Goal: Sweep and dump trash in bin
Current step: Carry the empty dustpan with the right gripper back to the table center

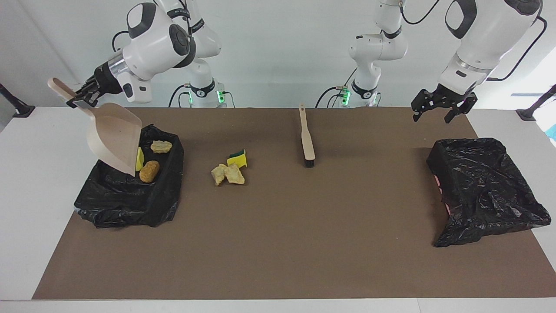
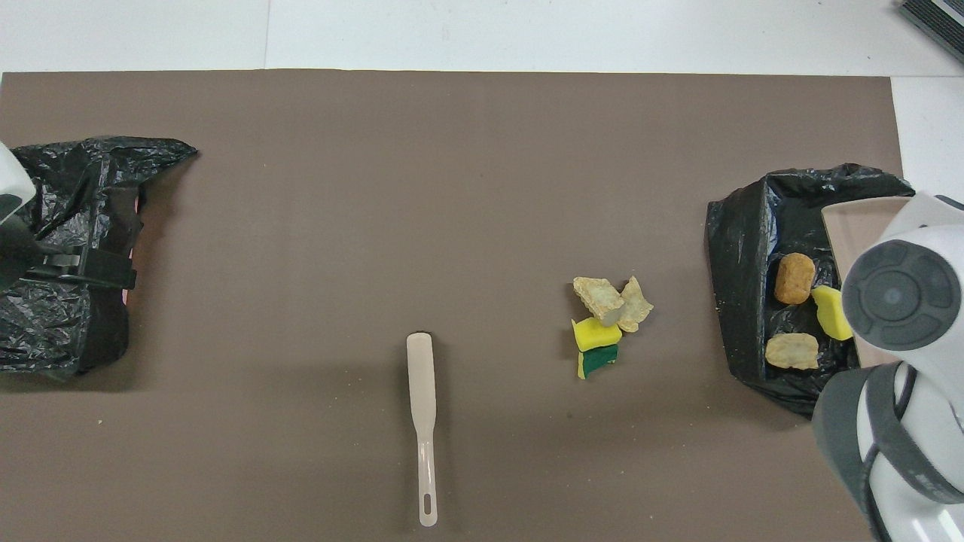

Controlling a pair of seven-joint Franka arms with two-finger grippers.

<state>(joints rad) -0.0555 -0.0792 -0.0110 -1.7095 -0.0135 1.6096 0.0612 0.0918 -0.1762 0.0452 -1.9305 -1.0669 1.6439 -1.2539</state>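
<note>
We see the right gripper (image 1: 81, 98) clamped on the handle of the beige dustpan (image 1: 114, 138), which hangs tilted, mouth downward, over the black-lined bin (image 1: 130, 195) at the right arm's end of the table (image 1: 278, 243). Inside that bin lie three pieces of trash: an orange-brown lump (image 1: 149, 171), a pale foam chunk (image 1: 161, 146) nearer to the robots, and a yellow sponge piece (image 2: 831, 312) that shows as a sliver beside the dustpan's lip in the facing view. The dustpan's lip is just beside this sponge; we cannot tell whether they touch. The left gripper (image 1: 437, 111) hangs with its fingers spread and nothing between them, high above the table at the left arm's end, and waits; the second black-lined bin (image 1: 482, 187) sits below it. Toward the middle of the brown mat, a cluster of trash remains on the table: a green-backed yellow sponge (image 1: 237, 158) and two pale crumbly chunks (image 1: 227, 174) touching one another. The beige brush (image 1: 306, 139) lies near the table's centre, its handle toward the robots and its black bristles pointing away.
</note>
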